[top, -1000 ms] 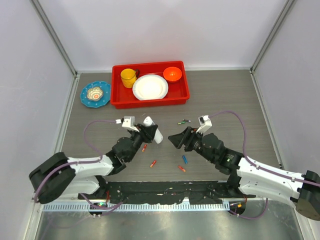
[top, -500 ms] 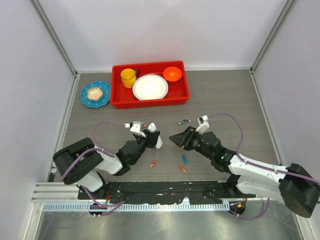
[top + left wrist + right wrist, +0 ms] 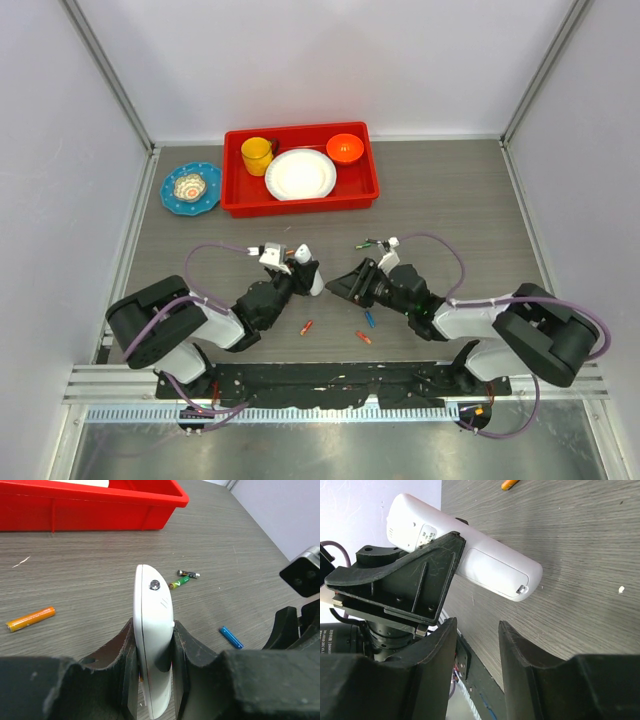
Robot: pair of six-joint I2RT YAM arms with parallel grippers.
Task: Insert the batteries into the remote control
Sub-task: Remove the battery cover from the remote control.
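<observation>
White remote control [image 3: 152, 595], edge-on, is clamped by the left gripper [image 3: 154, 635] toward the table's [image 3: 100, 555] near edge; the right gripper [image 3: 476, 625], half-open and empty, could lever it askew pushing its shut battery cover [image 3: 492, 572].

The remote control [image 3: 309, 272] is sitting between the fingers of the left end effector [image 3: 302, 272], mid-worktop [image 3: 450, 190]. The right end effector [image 3: 340, 281] is facing it from just to its right, not touching. Three batteries [image 3: 306, 327] are lying nearer the arm bases; more are lying behind the right end effector. At the far side a tray [image 3: 300, 207] is holding a cup [image 3: 256, 155], plate [image 3: 300, 173] and bowl [image 3: 345, 148], left to right, with a dish [image 3: 191, 187] sitting to its left.
</observation>
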